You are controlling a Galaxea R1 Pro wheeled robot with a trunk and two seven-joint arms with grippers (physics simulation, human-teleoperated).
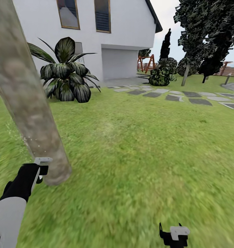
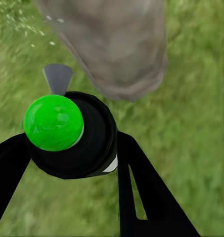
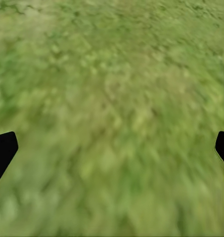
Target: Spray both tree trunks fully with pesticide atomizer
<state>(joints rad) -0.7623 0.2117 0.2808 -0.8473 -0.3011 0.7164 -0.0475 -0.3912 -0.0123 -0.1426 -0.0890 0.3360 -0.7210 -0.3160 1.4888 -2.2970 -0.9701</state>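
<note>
Green, blurred grass [image 1: 137,155] spreads across the middle and right of the head view, open from the near tree trunk [image 1: 25,103] at the left edge to the grey stepping stones [image 1: 185,94] at upper right. The trunk is a thick, smooth, mottled grey-beige column leaning from the upper left corner down to its foot at lower left. The left gripper [image 1: 42,168] sits just beside that foot, on the end of a black and white arm. White specks of pesticide [image 1: 29,139] dot the trunk's lower left side and the grass beside it.

The left wrist view shows what the head view cannot resolve: the pesticide atomizer [image 2: 74,136], a round black body with a glossy bright green cap, clamped between two black fingers [image 2: 141,192], its grey nozzle toward the trunk's base.

At the bottom right of the head view the right gripper [image 1: 174,235] hangs over bare grass; its wrist view shows two black fingertips [image 3: 3,150] spread to opposite edges, nothing between them.

Further off stand a white house [image 1: 123,31], a broad-leaved dark plant [image 1: 67,74], and the second tree [image 1: 203,38] at upper right with jagged dark foliage.
</note>
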